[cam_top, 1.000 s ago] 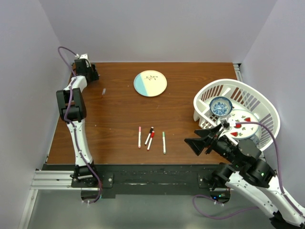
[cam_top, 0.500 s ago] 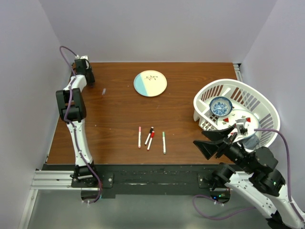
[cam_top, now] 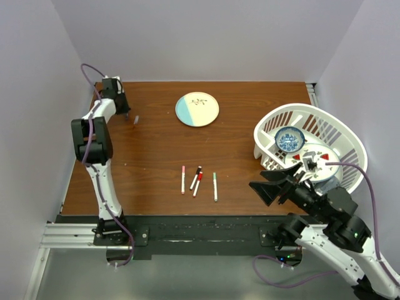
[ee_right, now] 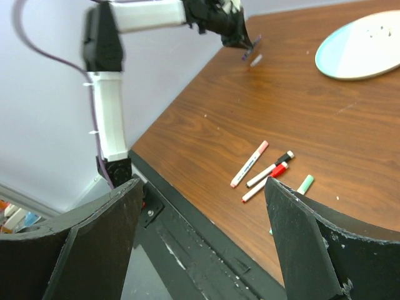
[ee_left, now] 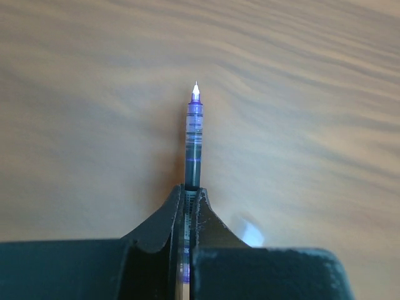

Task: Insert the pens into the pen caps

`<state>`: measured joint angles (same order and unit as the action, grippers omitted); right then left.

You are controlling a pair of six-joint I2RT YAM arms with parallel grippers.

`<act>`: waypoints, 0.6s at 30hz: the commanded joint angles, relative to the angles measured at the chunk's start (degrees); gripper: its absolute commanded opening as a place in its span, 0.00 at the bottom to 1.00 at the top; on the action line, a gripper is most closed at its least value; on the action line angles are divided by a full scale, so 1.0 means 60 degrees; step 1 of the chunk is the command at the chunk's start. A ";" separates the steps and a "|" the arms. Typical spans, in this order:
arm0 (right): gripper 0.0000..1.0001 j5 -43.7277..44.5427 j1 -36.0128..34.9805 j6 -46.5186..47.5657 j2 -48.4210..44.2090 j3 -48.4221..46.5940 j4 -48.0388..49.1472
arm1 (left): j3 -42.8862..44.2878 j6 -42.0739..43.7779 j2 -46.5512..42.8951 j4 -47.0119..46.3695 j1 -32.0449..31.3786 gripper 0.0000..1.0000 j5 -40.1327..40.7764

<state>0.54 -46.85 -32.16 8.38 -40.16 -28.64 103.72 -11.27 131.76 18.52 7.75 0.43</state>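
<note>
My left gripper (ee_left: 190, 190) is shut on a dark purple pen (ee_left: 194, 144), whose uncapped white tip points away over the wood. From above, this left gripper (cam_top: 126, 113) sits at the table's far left, with a small pale purple cap (cam_top: 134, 119) lying just beside it. That cap shows as a pale blur (ee_left: 249, 230) in the left wrist view. Four white pens lie near the front middle, wearing pink (cam_top: 182, 179), black (cam_top: 195, 177), red (cam_top: 197, 184) and green (cam_top: 215, 186) caps. My right gripper (cam_top: 275, 187) hangs open in the air at the near right, holding nothing.
A round white and pale blue plate (cam_top: 197, 109) lies at the back middle. A white basket (cam_top: 340, 128) at the right holds a blue bowl (cam_top: 289, 139) and a patterned plate (cam_top: 324, 164). The black mounting rail (cam_top: 200, 228) runs along the near edge.
My left gripper's jaws have closed on the purple pen and it has shifted slightly right. The right arm drew back toward the near right, then eased forward a little, still open.
</note>
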 commanded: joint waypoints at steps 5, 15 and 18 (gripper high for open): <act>0.82 -0.0471 -0.0014 -0.0792 0.0858 0.0569 0.2077 | -0.3494 -0.2676 -0.4686 -0.2410 -0.0529 0.00 -0.3555; 0.78 -0.1699 -0.0014 -0.2371 0.4284 0.1697 0.7170 | -0.9900 -0.6994 -0.9228 -0.9188 -0.2345 0.00 -0.6355; 0.77 -0.1511 -0.0029 -0.2696 0.5733 0.1860 0.8785 | -1.1234 -0.7583 -1.0225 -1.0114 -0.2989 0.00 -0.6180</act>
<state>-6.50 -46.85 -42.68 34.61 -30.63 4.12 44.42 -46.02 76.14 -25.78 -7.31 -33.74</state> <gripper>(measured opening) 0.784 0.042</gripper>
